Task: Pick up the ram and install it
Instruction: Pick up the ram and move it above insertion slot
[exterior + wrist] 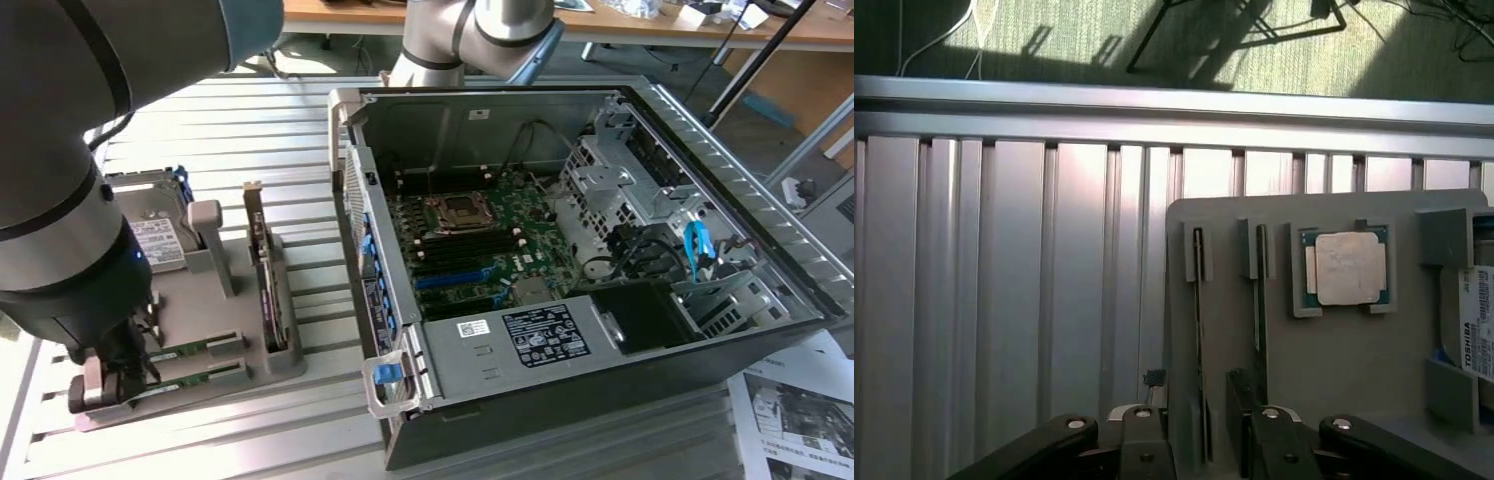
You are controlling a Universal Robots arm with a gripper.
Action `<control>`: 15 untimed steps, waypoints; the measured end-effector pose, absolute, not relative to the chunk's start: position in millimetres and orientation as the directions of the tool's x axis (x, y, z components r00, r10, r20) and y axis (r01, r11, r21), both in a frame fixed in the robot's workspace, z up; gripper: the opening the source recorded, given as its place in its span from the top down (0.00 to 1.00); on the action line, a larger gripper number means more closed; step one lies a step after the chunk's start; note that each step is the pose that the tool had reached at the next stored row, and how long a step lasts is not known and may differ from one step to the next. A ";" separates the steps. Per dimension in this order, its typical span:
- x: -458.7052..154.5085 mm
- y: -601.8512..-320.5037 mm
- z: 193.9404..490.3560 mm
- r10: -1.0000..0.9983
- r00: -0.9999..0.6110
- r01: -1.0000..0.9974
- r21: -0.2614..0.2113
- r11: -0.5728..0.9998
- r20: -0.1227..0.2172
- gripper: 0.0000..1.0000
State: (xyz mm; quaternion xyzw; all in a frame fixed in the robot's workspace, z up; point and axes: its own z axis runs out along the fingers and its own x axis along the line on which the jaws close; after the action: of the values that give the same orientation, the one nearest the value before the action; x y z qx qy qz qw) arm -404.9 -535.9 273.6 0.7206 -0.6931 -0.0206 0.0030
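Gripper: the gripper (1211,450) hangs low over the grey holder (1334,380); its jaws are part open; nothing is held.
Ram: the ram (1199,330) stands on edge in its slot, running straight out from the gap between the fingers (1144,450); it lies roughly midway between them and apart from both.
Second stick: the second stick (1259,290), alike, stands in the neighbouring slot just beside the ram; it seems to line up with the inner edge of the other finger.
Other parts: the processor chip (1346,268) lies beyond the second stick; the hard drive (1476,320) is further off on the same side.
Destination: the motherboard (514,215) in the open case is well apart from the gripper.
Risk, wrong grip: the jaws may drift across to the second stick; closing could then clamp or tilt the neighbour.
Risk, collision: a finger may land on the second stick's edge and chip it.
Risk, slip: a thin board pinched off-centre may twist in its slot.
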 end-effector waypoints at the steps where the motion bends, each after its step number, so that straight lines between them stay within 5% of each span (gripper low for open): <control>1: -404.9 -536.7 271.9 -0.999 0.040 -0.999 0.033 -0.041 -0.026 0.64; 15: -404.8 -545.9 237.5 -0.998 0.063 -0.997 0.033 -0.064 -0.026 0.64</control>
State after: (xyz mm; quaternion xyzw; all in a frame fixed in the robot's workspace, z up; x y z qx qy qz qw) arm -404.8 -545.9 237.5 0.7290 -0.6842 -0.0206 0.0033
